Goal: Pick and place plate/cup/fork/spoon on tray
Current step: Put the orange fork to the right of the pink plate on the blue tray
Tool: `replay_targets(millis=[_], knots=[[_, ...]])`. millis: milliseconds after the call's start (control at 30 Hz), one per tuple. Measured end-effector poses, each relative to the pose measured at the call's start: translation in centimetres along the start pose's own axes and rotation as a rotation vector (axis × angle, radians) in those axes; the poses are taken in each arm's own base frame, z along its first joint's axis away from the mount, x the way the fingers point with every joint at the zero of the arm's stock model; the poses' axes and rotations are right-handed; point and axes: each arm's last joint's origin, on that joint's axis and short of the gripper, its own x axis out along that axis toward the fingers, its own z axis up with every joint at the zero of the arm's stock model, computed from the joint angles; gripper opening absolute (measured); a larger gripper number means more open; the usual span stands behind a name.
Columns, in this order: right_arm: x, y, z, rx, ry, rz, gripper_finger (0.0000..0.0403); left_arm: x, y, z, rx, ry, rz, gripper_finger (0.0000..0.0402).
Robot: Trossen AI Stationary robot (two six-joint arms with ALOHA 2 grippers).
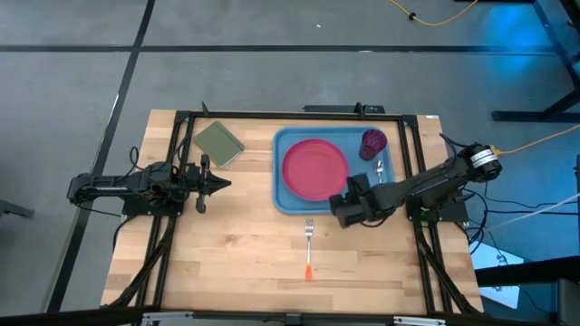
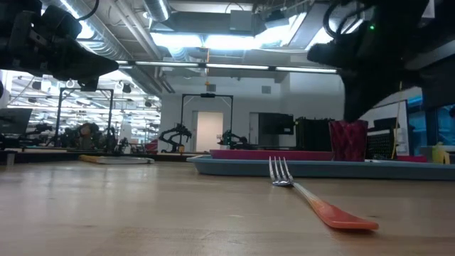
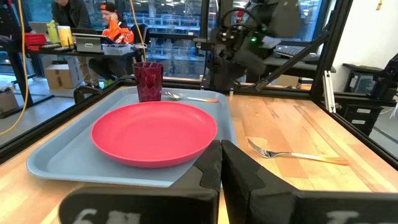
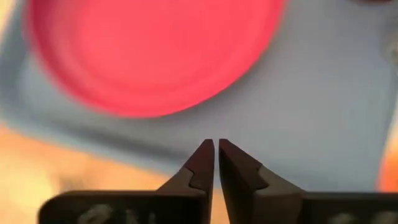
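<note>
The light blue tray (image 1: 283,145) lies at the table's far middle. On it rest the pink plate (image 1: 314,169), the dark magenta cup (image 1: 373,142) standing upright in its far right corner, and the spoon (image 3: 186,98) lying flat beside the cup. The fork (image 1: 309,246) lies flat on the bare wood near the tray, tines toward it. My right gripper (image 1: 337,206) hovers over the tray's near right corner, slanting down toward the plate, shut and holding nothing. My left gripper (image 1: 222,183) waits shut at the left, pointing level at the tray.
An olive-green square pad (image 1: 218,143) lies at the far left of the table, just beyond my left gripper. A black frame (image 1: 272,115) runs along the table's edges. Bare wood stretches around the fork toward the near edge.
</note>
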Motion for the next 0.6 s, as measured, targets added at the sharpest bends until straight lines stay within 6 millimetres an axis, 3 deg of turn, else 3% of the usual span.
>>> replay_targets(millis=[300, 600], knots=[[0.5, 4.0, -4.1, 0.095, 0.057, 0.173, 0.0075, 0.0, 0.0, 0.0, 0.000, 0.000, 0.000, 0.0000], [-0.4, 10.6, -6.9, 0.106, 0.119, 0.015, 0.0096, 0.0, 0.0, 0.0, 0.000, 0.000, 0.000, 0.0000]])
